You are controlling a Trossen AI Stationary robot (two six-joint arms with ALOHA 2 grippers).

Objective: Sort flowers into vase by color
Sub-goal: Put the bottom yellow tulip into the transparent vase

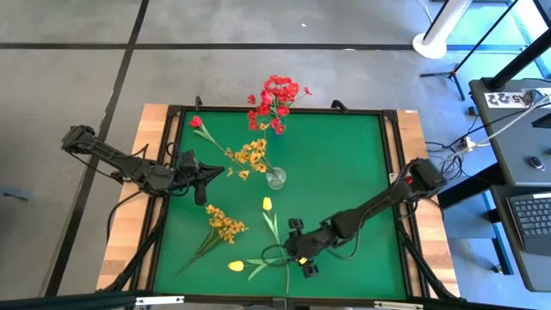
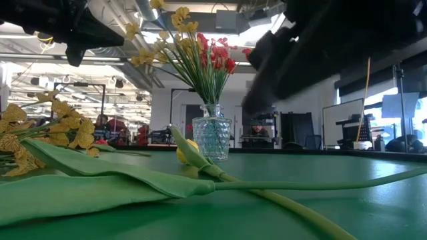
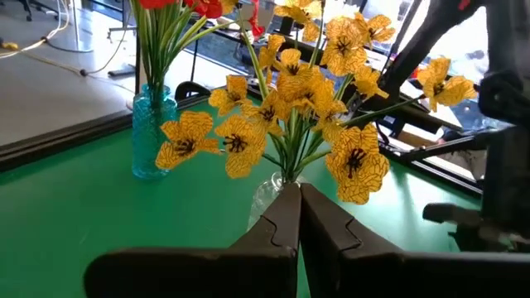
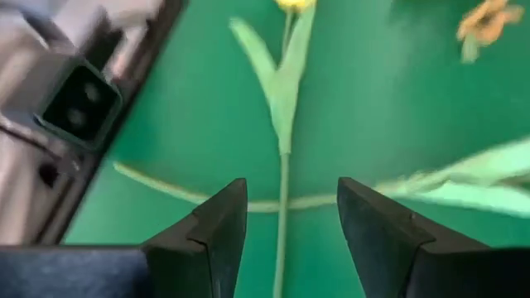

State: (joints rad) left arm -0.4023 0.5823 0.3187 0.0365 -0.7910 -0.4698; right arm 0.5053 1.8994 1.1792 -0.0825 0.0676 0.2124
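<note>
Yellow tulip stem lies between spread right gripper fingers, near front edge | descend centred, pinch below leaves | left gripper pressed closed, empty, beside clear vase.

Yellow flowers; green table

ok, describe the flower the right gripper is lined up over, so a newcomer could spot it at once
Start at the green mat and go to its front edge, where the right gripper hangs open. Two yellow tulips cross stems there; it is the lower tulip, bloom pointing left. The other tulip lies flat pointing away from the front edge, bloom toward the clear vase.
</note>
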